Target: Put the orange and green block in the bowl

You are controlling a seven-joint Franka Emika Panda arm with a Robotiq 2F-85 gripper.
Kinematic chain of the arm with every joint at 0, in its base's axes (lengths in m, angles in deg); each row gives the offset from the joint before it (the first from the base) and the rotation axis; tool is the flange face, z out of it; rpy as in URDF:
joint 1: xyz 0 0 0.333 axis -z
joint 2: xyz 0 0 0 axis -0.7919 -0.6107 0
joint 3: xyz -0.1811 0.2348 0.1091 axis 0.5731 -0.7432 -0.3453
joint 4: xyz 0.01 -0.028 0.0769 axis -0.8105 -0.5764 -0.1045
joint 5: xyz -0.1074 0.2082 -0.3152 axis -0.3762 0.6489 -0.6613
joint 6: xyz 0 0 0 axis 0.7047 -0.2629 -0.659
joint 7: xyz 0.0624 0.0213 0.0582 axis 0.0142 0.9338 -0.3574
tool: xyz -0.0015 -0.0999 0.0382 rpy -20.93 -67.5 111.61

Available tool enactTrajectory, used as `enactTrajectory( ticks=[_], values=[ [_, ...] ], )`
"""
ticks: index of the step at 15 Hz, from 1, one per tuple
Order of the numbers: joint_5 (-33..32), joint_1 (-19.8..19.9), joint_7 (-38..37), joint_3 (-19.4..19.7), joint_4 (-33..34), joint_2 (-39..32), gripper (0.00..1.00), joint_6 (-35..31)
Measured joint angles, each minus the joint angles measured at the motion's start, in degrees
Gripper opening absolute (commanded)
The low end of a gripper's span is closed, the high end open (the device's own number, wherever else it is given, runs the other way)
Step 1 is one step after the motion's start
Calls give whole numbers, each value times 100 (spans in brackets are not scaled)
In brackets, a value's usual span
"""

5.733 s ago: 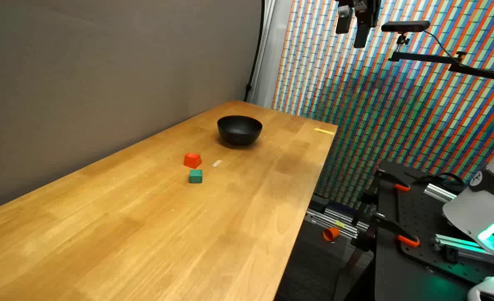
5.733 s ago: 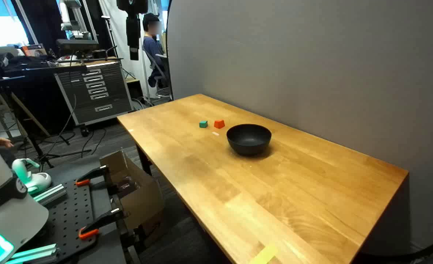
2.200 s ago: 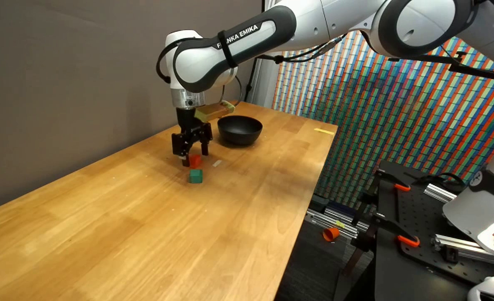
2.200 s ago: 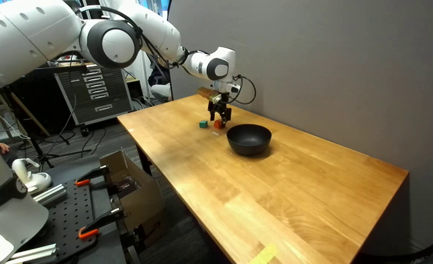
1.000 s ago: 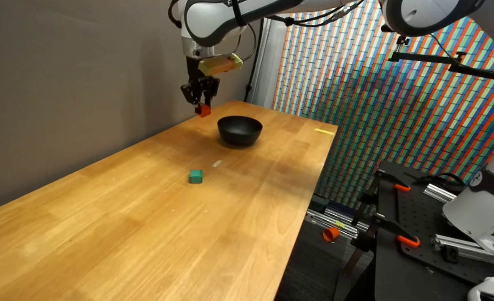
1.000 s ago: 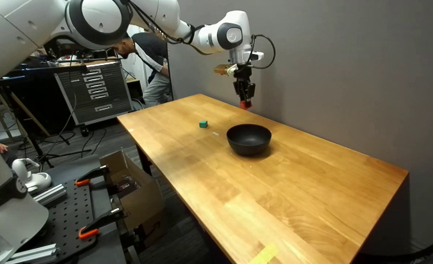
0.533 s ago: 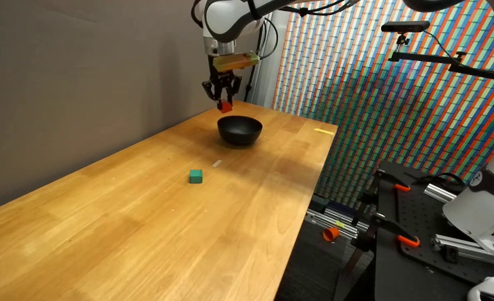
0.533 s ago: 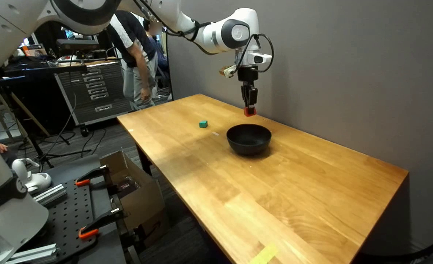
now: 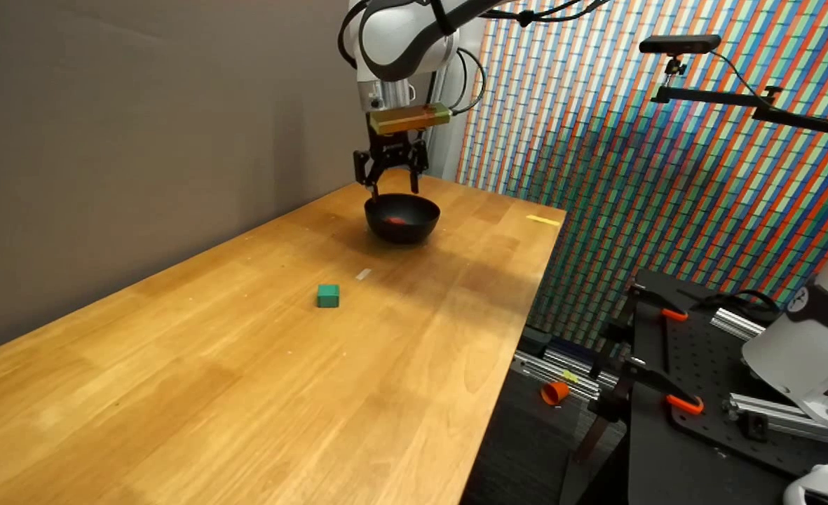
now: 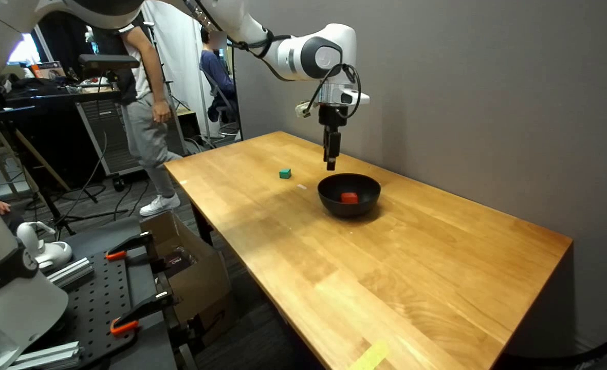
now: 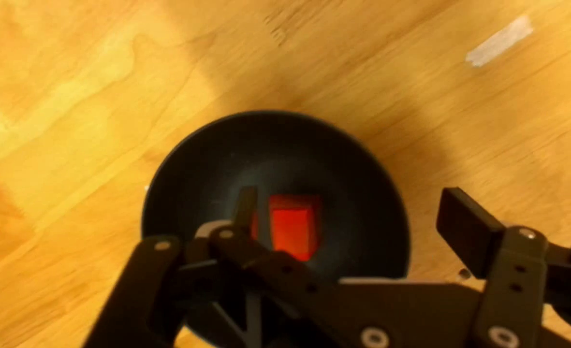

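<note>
orange block [image 11: 291, 231] chilling inside the black bowl [image 10: 332, 206], bowl closer to the bench [image 10: 411, 282] edge along the grey backdrop [image 10: 462, 103], green block [image 10: 285, 174] parked out there too, well in from the edges, fingers [image 11: 466, 232] spread wide up by the bowl, gripping nothing

The table [image 9: 245, 379] was wood, smooth with a soft sheen. The bowl [image 10: 348, 209] looked smooth and matt, the orange block [image 11: 291, 229] and green block [image 9: 328, 297] smooth too. The arm [image 10: 303, 56] was smooth and plastic-looking, the box [image 10: 200, 281] plain cardboard, the rails [image 10: 72, 272] bare, grooved metal.
</note>
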Motion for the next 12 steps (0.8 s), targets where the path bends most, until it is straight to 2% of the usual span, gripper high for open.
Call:
enactTrajectory(
  ticks=[6,12],
  values=[
    [537,-211,271,-867,-186,75,100,0],
    [557,-619,692,-1175,-712,61,100,-121]
  ],
)
